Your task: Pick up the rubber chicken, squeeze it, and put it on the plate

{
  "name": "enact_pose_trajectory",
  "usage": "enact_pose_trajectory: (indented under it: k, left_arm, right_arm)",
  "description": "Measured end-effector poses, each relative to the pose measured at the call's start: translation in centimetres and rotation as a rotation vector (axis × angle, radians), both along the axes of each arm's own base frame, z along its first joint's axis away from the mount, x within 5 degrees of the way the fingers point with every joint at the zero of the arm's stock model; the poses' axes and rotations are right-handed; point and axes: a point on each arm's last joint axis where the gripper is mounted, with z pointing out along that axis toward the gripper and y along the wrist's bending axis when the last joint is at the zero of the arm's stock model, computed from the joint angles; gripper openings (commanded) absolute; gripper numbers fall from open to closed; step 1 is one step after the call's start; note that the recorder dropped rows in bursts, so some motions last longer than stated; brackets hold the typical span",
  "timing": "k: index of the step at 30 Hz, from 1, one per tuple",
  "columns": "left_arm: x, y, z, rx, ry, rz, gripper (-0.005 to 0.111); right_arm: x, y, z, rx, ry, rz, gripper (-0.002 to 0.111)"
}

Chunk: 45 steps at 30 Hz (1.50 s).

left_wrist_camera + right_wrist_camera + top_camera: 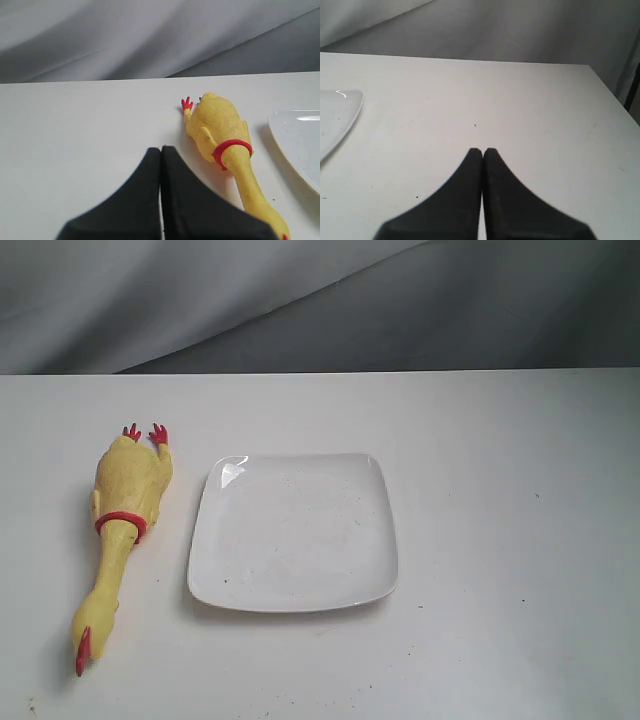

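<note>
The rubber chicken (128,502) lies flat on the white table, left of the plate (292,532), red feet toward the back, red comb toward the front edge. The plate is bare. In the left wrist view the chicken (220,127) lies just beside and beyond my left gripper (161,148), which is shut with nothing in it; the plate's edge (300,140) shows past the chicken. My right gripper (482,150) is shut and holds nothing, over bare table, with a corner of the plate (337,112) off to one side. Neither gripper appears in the exterior view.
A grey draped cloth (320,300) hangs behind the table's back edge. The table's side edge (615,100) runs near my right gripper's side. Small dark specks dot the tabletop.
</note>
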Motion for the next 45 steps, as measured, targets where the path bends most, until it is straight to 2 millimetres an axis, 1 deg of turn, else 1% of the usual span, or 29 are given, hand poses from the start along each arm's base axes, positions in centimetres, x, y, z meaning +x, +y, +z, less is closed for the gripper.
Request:
enact_pose_trajectory:
  k: [6,8,10,12,13,15,17,19,20,22,24,26,28,29,32,35,37,40,44,45]
  left_arm:
    - [0.0,0.0,0.0,0.0,0.0,0.0,0.001]
    - [0.0,0.0,0.0,0.0,0.0,0.0,0.001]
    - [0.0,0.0,0.0,0.0,0.0,0.0,0.001]
    - [0.0,0.0,0.0,0.0,0.0,0.0,0.001]
    - [0.0,0.0,0.0,0.0,0.0,0.0,0.001]
    - [0.0,0.0,0.0,0.0,0.0,0.0,0.001]
    - [0.0,0.0,0.0,0.0,0.0,0.0,0.001]
    - [0.0,0.0,0.0,0.0,0.0,0.0,0.001]
    - [0.0,0.0,0.0,0.0,0.0,0.0,0.001]
    - [0.0,0.0,0.0,0.0,0.0,0.0,0.001]
    - [0.0,0.0,0.0,0.0,0.0,0.0,0.001]
    - [0.0,0.0,0.0,0.0,0.0,0.0,0.001]
    - [0.0,0.0,0.0,0.0,0.0,0.0,0.001]
    - [0.0,0.0,0.0,0.0,0.0,0.0,0.001]
    - [0.0,0.0,0.0,0.0,0.0,0.0,0.001]
    - [0.0,0.0,0.0,0.0,0.0,0.0,0.001]
    - [0.0,0.0,0.0,0.0,0.0,0.0,0.001]
    - [0.0,0.0,0.0,0.0,0.0,0.0,0.001]
    - [0.0,0.0,0.0,0.0,0.0,0.0,0.001]
    - [0.0,0.0,0.0,0.0,0.0,0.0,0.001]
  right_arm:
    - [0.0,0.0,0.0,-0.002,0.0,0.0,0.0]
    - [0.1,0.0,0.3,-0.014,-0.03,0.002,0.0]
    - [0.3,0.1,2.0,-0.021,-0.218,0.013,0.0]
    - [0.2,0.2,3.8,-0.02,-0.418,0.025,0.0]
    - [0.1,0.3,4.4,-0.022,-0.49,0.03,0.0]
    - [-0.2,0.3,5.3,-0.022,-0.589,0.037,0.0]
    - [-0.3,0.4,5.6,-0.011,-0.63,0.039,0.0]
    - [-0.5,0.3,6.0,0.047,-0.668,0.041,0.0]
    - [-0.6,0.3,6.2,0.111,-0.692,0.043,0.0]
    - [-0.9,0.2,6.8,0.297,-0.761,0.058,0.0]
    - [-1.1,0.1,7.2,0.426,-0.815,0.078,0.0]
    - [-1.3,0.1,7.7,0.476,-0.834,0.087,0.0]
    - [-1.5,0.0,8.8,0.509,-0.83,0.091,0.0]
    - [-1.7,0.0,9.7,0.517,-0.827,0.093,0.0]
    - [-1.7,0.1,12.9,0.517,-0.795,0.089,0.0]
    - [-1.0,0.1,16.4,0.51,-0.742,0.079,0.0]
    - [-0.1,0.2,18.7,0.479,-0.678,0.064,0.0]
    - [1.7,0.2,21.5,0.438,-0.558,0.029,0.0]
    - [5.1,0.2,24.3,0.339,-0.354,-0.018,0.0]
    - [6.5,0.2,24.6,0.303,-0.269,-0.021,0.0]
